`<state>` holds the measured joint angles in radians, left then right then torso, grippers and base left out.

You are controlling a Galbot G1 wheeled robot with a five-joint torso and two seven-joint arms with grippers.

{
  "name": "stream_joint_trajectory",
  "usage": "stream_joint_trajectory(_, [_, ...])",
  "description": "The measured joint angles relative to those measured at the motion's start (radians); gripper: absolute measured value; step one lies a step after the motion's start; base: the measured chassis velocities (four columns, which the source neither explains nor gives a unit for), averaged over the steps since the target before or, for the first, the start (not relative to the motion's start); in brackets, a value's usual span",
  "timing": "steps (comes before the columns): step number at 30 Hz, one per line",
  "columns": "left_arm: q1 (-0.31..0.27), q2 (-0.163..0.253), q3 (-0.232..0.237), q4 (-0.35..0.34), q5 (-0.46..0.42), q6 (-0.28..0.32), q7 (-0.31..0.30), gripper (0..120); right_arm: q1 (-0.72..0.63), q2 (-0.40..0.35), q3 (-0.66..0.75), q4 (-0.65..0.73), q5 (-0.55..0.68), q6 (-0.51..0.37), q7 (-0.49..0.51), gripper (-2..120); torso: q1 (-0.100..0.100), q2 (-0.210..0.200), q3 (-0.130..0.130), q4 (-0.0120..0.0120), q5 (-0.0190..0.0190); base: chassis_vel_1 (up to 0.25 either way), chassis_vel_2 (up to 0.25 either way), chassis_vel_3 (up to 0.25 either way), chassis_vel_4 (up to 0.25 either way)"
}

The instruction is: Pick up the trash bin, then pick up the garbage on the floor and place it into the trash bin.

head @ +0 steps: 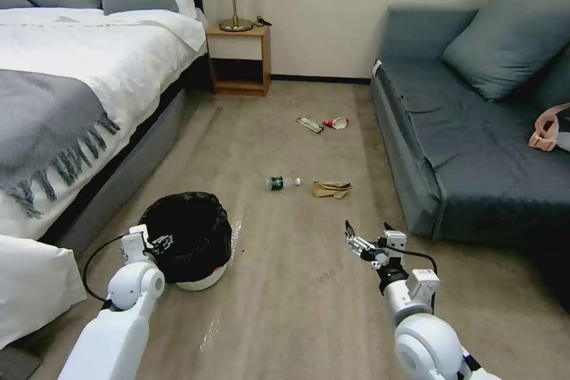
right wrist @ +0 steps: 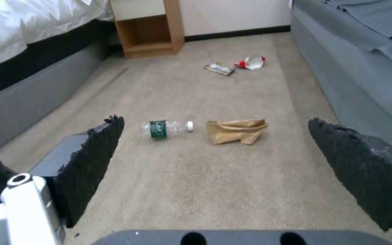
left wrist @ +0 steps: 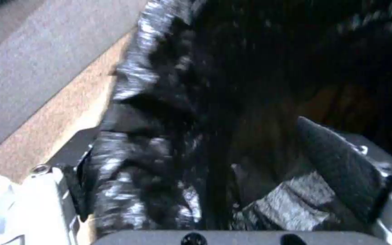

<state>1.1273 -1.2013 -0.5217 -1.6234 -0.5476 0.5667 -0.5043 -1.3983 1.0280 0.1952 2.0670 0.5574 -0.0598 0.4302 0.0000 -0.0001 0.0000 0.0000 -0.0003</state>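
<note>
Head view: left gripper [head: 161, 243] at the trash bin [head: 189, 237] rim at seven o'clock, clear bottle [head: 282, 182] and brown paper [head: 332, 189] mid-floor, right gripper [head: 367, 237] at five o'clock, left wrist view: fingers [left wrist: 337, 163] straddling the bag-covered rim, grip unclear, right wrist view: fingers [right wrist: 94, 160] wide apart, wrapper [right wrist: 219, 69] and red packet [right wrist: 250, 62] at twelve o'clock.

Left gripper [head: 155, 243] reaches forward low with fingers open; right gripper [head: 367, 238] hovers forward, fingers spread wide.

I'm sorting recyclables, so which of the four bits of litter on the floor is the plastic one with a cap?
The clear bottle with the green label, on its side beside the crumpled brown paper; the other two are flat packets.
</note>
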Motion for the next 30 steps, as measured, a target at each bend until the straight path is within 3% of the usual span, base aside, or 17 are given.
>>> stream_joint_trajectory(6, [0.012, 0.004, -0.009, -0.006, 0.0, 0.01, 0.001, 75, 0.001, 0.004, -0.005, -0.003, -0.001, 0.0, -0.001, 100, 0.0, 0.0, 0.0, 0.0, 0.0003, 0.0, 0.0, 0.0, 0.0])
stream_joint_trajectory(11, [0.048, 0.014, -0.033, -0.028, 0.001, 0.005, 0.023, 55, 0.007, 0.012, -0.027, -0.013, -0.008, -0.003, -0.001, 100, 0.0, 0.0, 0.0, -0.0001, 0.0001, 0.0, 0.0, 0.0, 0.0])
stream_joint_trajectory(12, [0.06, 0.015, -0.043, -0.037, 0.001, -0.003, 0.03, 49, 0.012, 0.016, -0.037, -0.016, -0.01, -0.005, -0.001, 100, 0.0, 0.0, 0.0, -0.0001, 0.0, 0.0, 0.0, 0.0, 0.0])
stream_joint_trajectory(16, [0.077, 0.015, -0.058, -0.049, 0.002, -0.018, 0.038, 41, 0.018, 0.023, -0.051, -0.018, -0.012, -0.01, 0.0, 100, 0.0, 0.0, 0.0, -0.0001, 0.0001, 0.0, 0.0, 0.0, 0.0])
stream_joint_trajectory(22, [0.153, -0.002, -0.119, -0.1, 0.01, -0.077, 0.066, 14, 0.021, 0.04, -0.084, -0.031, -0.025, -0.015, 0.001, 100, 0.0, 0.0, 0.0, 0.0, 0.0001, 0.0, 0.0, 0.0, 0.0])
stream_joint_trajectory(30, [0.225, -0.025, -0.165, -0.153, 0.019, -0.118, 0.084, 10, 0.007, 0.04, -0.098, -0.028, -0.036, -0.012, -0.001, 100, 0.0, 0.0, 0.0, 0.0, 0.0002, 0.0, 0.0, 0.0, 0.0])
